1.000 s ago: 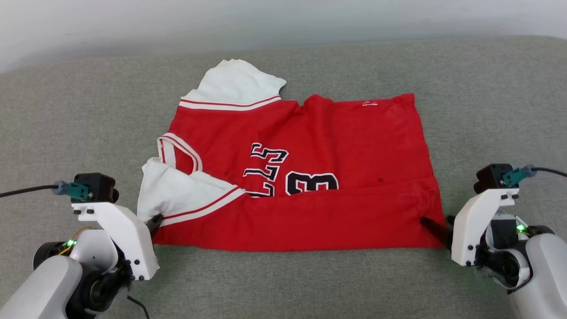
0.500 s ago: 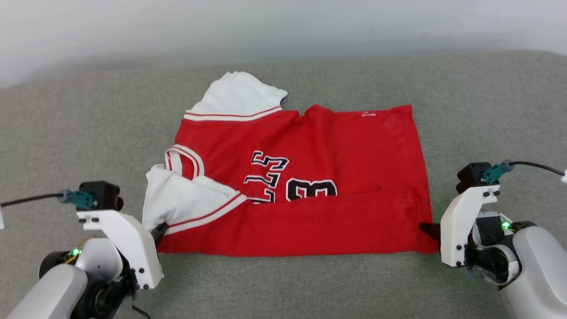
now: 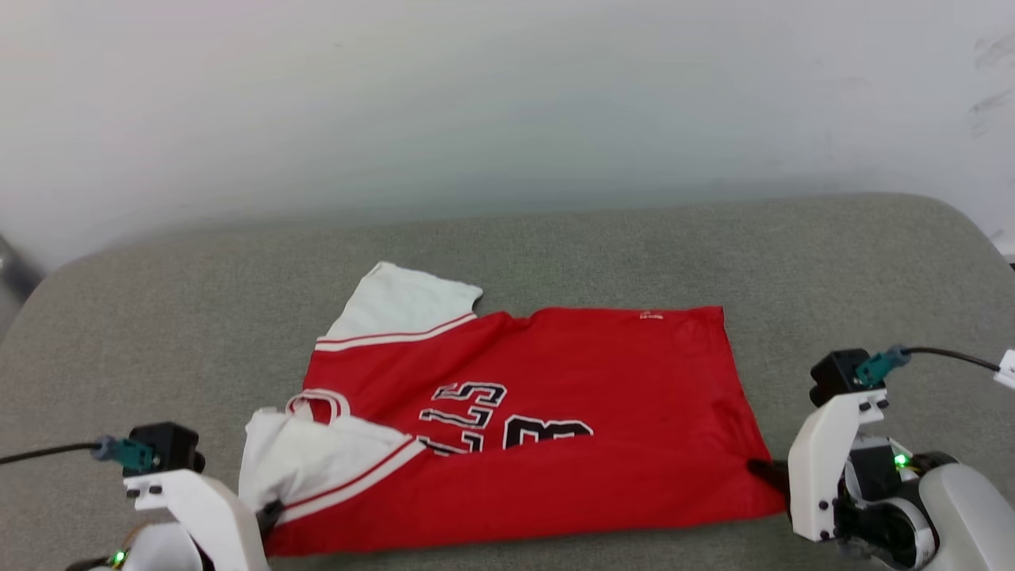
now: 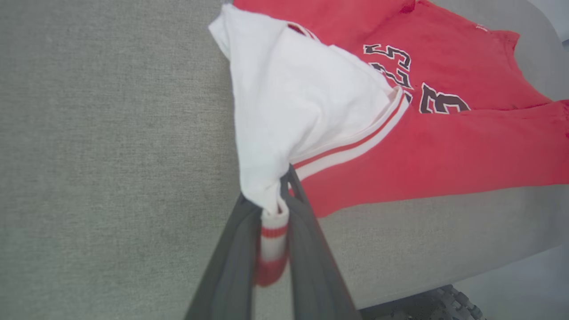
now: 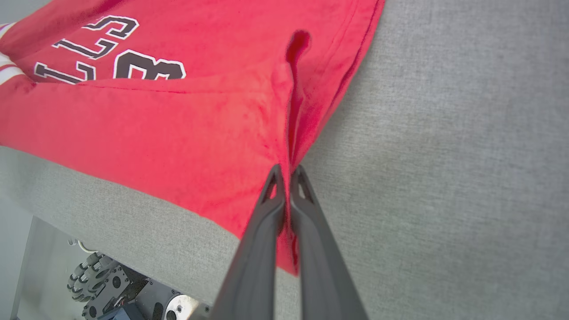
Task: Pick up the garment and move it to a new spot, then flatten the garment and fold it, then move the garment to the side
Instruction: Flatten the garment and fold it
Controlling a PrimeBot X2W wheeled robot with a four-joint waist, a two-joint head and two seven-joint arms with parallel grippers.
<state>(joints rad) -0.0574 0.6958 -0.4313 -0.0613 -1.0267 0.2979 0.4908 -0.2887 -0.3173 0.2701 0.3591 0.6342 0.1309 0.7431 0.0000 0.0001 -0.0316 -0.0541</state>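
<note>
The garment [image 3: 571, 381], a red jersey with white sleeves and black lettering, lies spread on the grey cushion [image 3: 555, 246], its near edge folded up over the number. My left gripper [image 3: 270, 514] sits at its near left corner, shut on the white sleeve's striped cuff [image 4: 272, 222]. At the near right corner my right gripper [image 3: 763, 469] is shut on the bunched red hem [image 5: 289, 146]. The far white sleeve [image 3: 400, 303] lies flat at the back left.
The grey cushion spreads wide around the garment, with bare fabric on the left [image 4: 111, 133] and right [image 5: 444, 155]. A pale wall [image 3: 507, 103] rises behind it. Below the cushion's front edge the robot's wheeled base [image 5: 115, 284] shows.
The head camera has tilted up, so the wall now takes the top half. My left gripper keeps its hold on the near left corner and my right has closed on the near right one, drawing the folded near edge slightly toward me.
</note>
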